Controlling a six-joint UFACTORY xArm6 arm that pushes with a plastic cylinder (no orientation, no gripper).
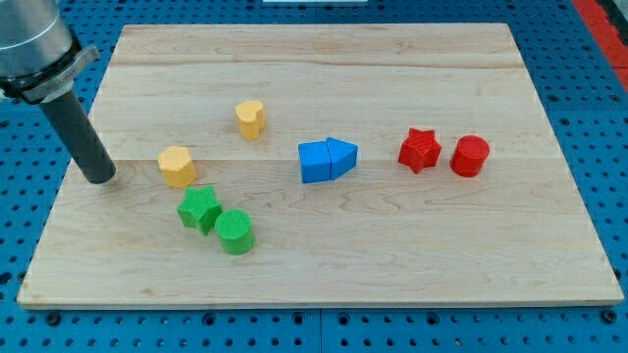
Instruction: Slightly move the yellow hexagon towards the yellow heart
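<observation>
My tip (99,177) rests on the worktop (392,255), just left of the yellow hexagon (177,166), not touching; no pincer is fitted. The yellow heart (250,119) lies up-right of the hexagon.

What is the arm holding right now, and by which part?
Nothing is held. My tip rests on the board, left of the yellow hexagon, apart from it.
</observation>
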